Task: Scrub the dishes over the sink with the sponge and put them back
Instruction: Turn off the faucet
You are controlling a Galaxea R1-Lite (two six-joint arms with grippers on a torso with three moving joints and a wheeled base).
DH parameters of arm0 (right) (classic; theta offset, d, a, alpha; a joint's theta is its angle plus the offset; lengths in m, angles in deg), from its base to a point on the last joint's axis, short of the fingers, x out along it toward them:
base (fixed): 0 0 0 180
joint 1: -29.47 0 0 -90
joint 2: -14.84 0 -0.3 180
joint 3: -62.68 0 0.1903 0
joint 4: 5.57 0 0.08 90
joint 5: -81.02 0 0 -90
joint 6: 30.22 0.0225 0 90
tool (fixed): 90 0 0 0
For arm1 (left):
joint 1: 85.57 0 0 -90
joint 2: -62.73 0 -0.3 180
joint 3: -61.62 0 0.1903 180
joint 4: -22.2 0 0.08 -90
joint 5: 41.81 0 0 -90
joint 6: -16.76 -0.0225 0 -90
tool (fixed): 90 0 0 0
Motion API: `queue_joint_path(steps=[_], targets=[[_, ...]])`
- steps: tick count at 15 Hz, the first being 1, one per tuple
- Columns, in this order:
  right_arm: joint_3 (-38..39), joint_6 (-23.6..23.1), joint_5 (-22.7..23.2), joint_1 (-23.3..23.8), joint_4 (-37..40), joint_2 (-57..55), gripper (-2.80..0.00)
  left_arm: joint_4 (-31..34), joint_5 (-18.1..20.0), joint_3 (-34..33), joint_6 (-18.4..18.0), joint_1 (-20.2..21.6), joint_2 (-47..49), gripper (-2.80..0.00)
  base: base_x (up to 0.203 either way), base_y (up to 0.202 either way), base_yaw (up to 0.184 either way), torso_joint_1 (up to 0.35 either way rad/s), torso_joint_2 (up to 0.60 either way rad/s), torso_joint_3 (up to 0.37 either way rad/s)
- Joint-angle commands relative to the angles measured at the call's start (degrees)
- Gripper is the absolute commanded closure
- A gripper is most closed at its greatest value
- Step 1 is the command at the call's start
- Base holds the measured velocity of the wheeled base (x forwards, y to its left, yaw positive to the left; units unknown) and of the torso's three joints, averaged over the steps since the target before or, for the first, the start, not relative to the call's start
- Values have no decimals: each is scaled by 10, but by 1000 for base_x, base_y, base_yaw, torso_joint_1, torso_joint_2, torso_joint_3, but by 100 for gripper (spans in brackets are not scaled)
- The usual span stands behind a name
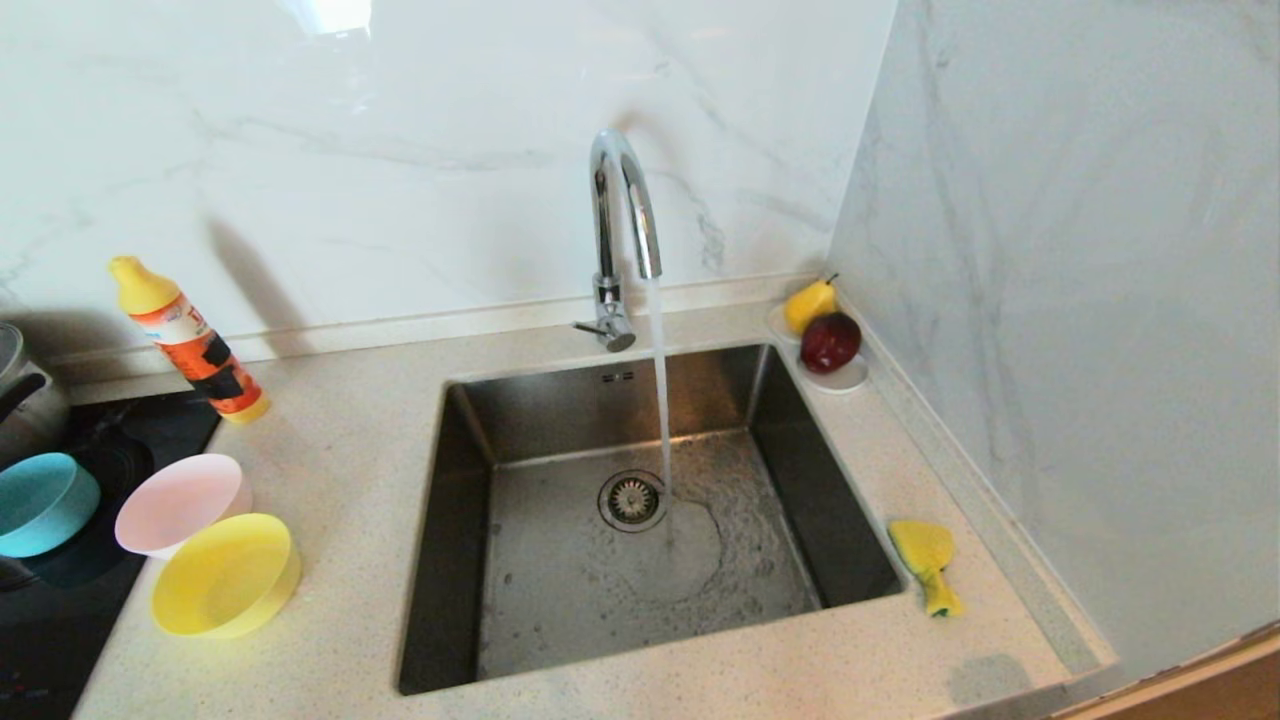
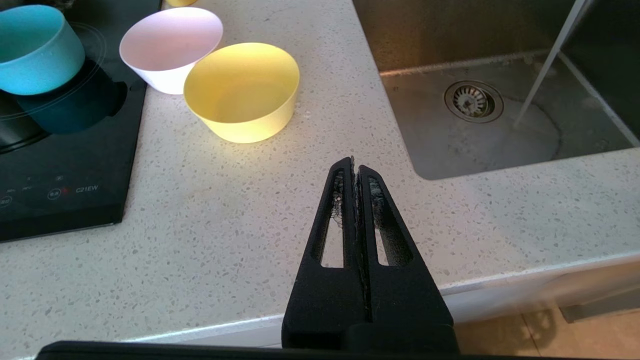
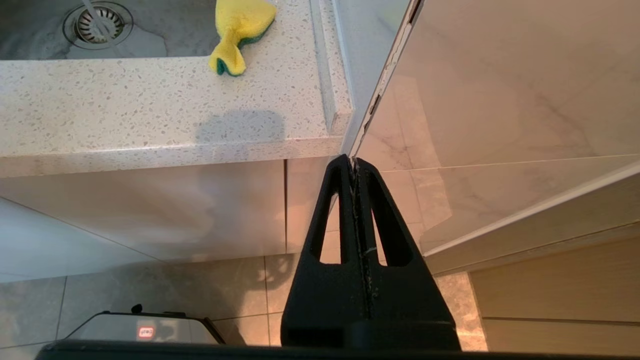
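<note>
On the speckled counter [image 1: 340,450], to the left of the sink [image 1: 560,590], stand the three bowls; the yellow bowl [image 1: 226,575] is nearest the front edge, the pink bowl [image 1: 182,504] touches it from behind, and the light blue bowl [image 1: 44,503] sits on the black cooktop [image 1: 60,620] further left; all three are upright and empty. Water runs from the curved tap [image 1: 622,235] down to the basin floor, just beside the round drain strainer [image 1: 632,500]. The sponge [image 1: 927,561] lies on the counter right of the sink, near its front corner. The left hand [image 2: 355,164] is clenched on nothing, over the counter in front of the yellow bowl; the right hand [image 3: 352,161] is also clenched and empty, below the counter's front edge, well apart from the sponge.
</note>
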Motion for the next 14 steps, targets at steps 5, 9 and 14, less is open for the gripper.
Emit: queue_joint_path(steps=[5,9,14], targets=[[1,0,1,1,2,-3,0,0,0,0,1,0,1,0,0,0,0,0,0,0],[0,0,1,2,2,-6,0,0,0,0,1,0,1,0,0,0,0,0,0,0],[1,0,1,2,2,-5,0,0,0,0,1,0,1,0,0,0,0,0,0,0]])
